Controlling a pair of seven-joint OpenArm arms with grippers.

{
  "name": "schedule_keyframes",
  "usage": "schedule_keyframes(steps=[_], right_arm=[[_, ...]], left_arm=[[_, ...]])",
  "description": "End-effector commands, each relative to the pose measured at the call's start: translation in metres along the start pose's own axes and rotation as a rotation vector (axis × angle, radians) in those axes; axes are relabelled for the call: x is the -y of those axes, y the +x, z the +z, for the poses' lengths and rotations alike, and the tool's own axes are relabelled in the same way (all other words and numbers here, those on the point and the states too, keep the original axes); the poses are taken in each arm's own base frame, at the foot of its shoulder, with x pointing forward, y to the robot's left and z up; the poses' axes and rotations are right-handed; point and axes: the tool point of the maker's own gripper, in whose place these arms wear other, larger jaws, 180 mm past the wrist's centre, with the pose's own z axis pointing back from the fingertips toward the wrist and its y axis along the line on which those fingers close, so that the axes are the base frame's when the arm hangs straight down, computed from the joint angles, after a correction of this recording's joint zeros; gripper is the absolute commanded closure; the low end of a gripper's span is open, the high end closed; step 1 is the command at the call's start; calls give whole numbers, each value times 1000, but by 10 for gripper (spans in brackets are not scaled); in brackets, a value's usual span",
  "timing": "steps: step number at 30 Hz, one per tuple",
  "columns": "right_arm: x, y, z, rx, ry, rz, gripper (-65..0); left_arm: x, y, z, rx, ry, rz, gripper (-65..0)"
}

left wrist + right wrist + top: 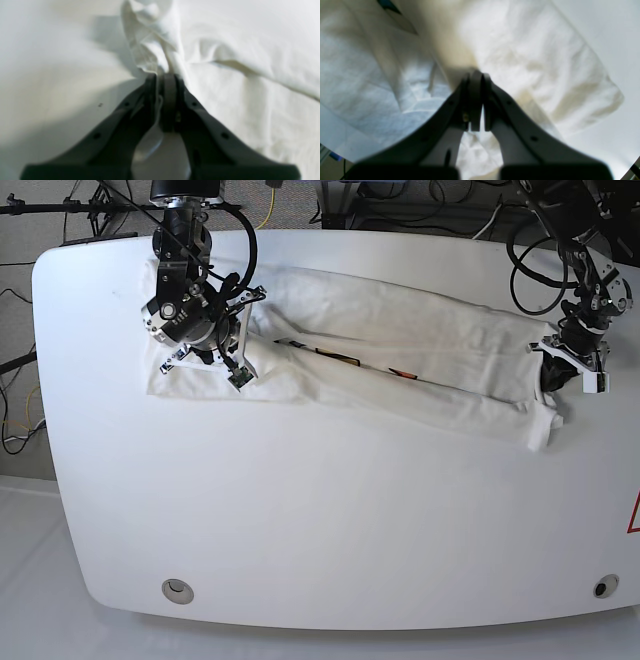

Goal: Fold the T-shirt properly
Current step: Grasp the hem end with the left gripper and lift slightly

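The white table (300,530) is lying bare along its near side, and beyond that stretch the T-shirt (420,350) is lying across the far half as a long, creased band with slivers of its print showing along a fold. At the band's one end the left gripper (163,75) is pinching a bunched edge of the fabric between jaws brought together, while at the other end the right gripper (475,73) is held above the table with its jaws together, and whether fabric is caught between them I cannot tell
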Motion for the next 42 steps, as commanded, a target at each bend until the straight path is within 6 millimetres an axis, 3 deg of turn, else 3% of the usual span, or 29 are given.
schedule_keyframes(steps=[1, 13, 21, 30, 42], right_arm=[[6, 10, 5, 32, -19, 5, 0], [8, 13, 5, 39, -24, 6, 0], [9, 14, 6, 42, -26, 7, 0], [9, 15, 6, 43, -25, 6, 0], [9, 15, 6, 45, -25, 6, 0]], left_arm=[[-5, -23, 7, -137, 15, -47, -34], [19, 46, 30, -65, 4, -205, -32], [41, 82, 48, -21, 33, -301, -32], [66, 90, 58, -33, 40, -345, -32], [111, 71, 39, -80, -61, -325, -34]])
